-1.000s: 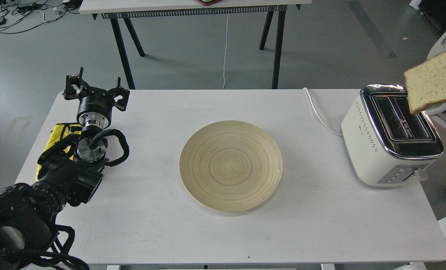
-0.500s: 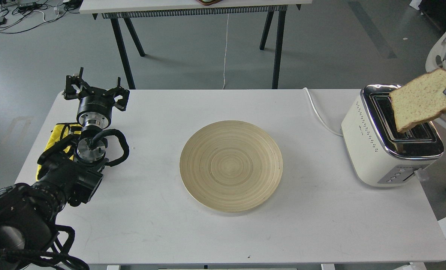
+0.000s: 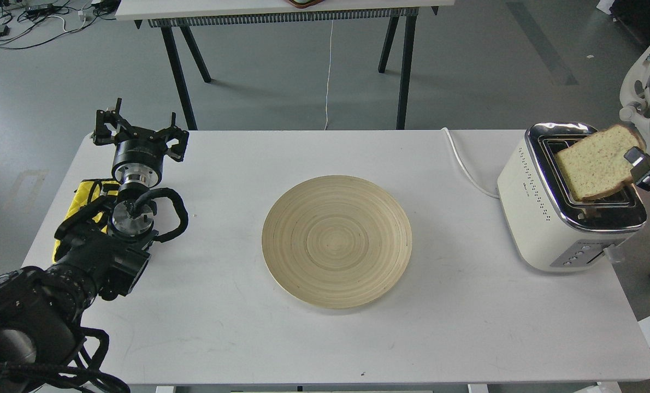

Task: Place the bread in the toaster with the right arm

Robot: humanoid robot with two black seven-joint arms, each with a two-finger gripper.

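The bread (image 3: 595,162), a pale slice with a thin brown crust, hangs tilted over the toaster (image 3: 560,204), its lower edge at the left slot of the chrome top. My right gripper (image 3: 637,164) comes in at the right edge of the head view and is shut on the slice's right side; most of that arm is out of view. My left gripper (image 3: 138,126) stands open and empty at the table's far left, far from the toaster.
A round wooden plate (image 3: 337,241) lies bare in the middle of the white table (image 3: 325,338). The toaster's white cord (image 3: 464,166) runs back over the table. A yellow cloth (image 3: 87,194) lies by the left arm. A white chair (image 3: 644,93) stands at the right.
The bread has come down and leftward from above the toaster's right side to the left slot. My right gripper has come into view with it. The left arm has not moved.
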